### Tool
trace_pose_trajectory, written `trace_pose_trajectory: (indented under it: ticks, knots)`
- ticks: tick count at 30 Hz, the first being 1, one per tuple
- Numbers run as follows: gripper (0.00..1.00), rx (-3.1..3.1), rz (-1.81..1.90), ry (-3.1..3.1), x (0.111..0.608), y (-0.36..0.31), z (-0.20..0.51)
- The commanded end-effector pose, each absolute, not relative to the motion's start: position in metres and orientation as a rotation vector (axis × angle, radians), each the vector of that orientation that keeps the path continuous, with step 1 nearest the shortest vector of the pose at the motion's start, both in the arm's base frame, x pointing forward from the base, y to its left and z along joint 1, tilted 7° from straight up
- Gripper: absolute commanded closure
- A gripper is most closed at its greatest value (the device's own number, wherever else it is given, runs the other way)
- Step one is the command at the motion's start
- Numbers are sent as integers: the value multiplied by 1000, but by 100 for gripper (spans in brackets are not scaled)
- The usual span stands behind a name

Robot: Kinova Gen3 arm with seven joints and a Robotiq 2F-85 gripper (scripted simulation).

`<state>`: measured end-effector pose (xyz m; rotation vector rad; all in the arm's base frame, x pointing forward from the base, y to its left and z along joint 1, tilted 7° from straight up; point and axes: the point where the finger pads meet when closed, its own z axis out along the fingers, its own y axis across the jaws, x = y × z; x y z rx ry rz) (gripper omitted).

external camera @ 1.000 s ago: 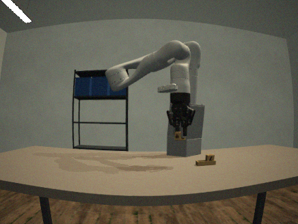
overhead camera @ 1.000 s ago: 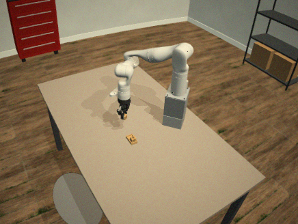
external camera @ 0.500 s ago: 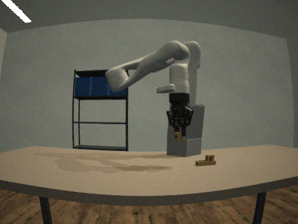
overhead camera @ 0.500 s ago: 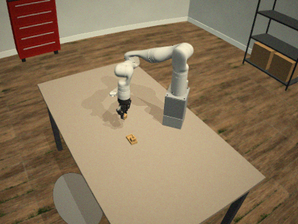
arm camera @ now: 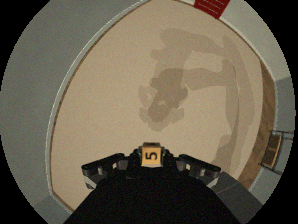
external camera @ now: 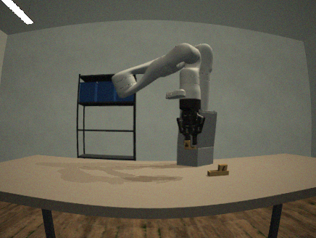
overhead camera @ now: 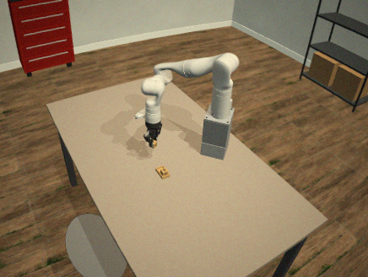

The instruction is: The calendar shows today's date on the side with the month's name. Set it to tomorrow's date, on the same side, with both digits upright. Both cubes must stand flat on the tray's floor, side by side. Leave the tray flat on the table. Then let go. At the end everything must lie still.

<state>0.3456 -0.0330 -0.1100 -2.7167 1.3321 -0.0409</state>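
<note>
My gripper [overhead camera: 153, 142] points down above the table and is shut on a small wooden date cube [overhead camera: 154, 143]. The cube also shows in the exterior view [external camera: 188, 144], held well above the table top. In the wrist view the cube [arm camera: 150, 155] sits between my fingers and shows the digit 5 on the face toward the camera. The wooden tray [overhead camera: 159, 172] lies flat on the table, some way in front of my gripper, with one cube [overhead camera: 165, 171] standing in it. It also shows in the exterior view [external camera: 218, 172], with the cube [external camera: 222, 167] at its right end.
The robot's grey base [overhead camera: 217, 134] stands on the table to the right of my gripper. A red drawer cabinet [overhead camera: 41, 33] stands by the far wall. A black shelf unit [overhead camera: 339, 51] with boxes stands at the right. A round grey stool [overhead camera: 94, 247] is at the table's front left.
</note>
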Motion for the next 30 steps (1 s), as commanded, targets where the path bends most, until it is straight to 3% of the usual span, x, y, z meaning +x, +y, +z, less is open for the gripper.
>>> trace_pose_trajectory:
  ticks: [1, 30]
  knots:
    - [74, -2717, -43, 1332, 346, -33, -110]
    - [74, -2717, -43, 1332, 352, -24, -196]
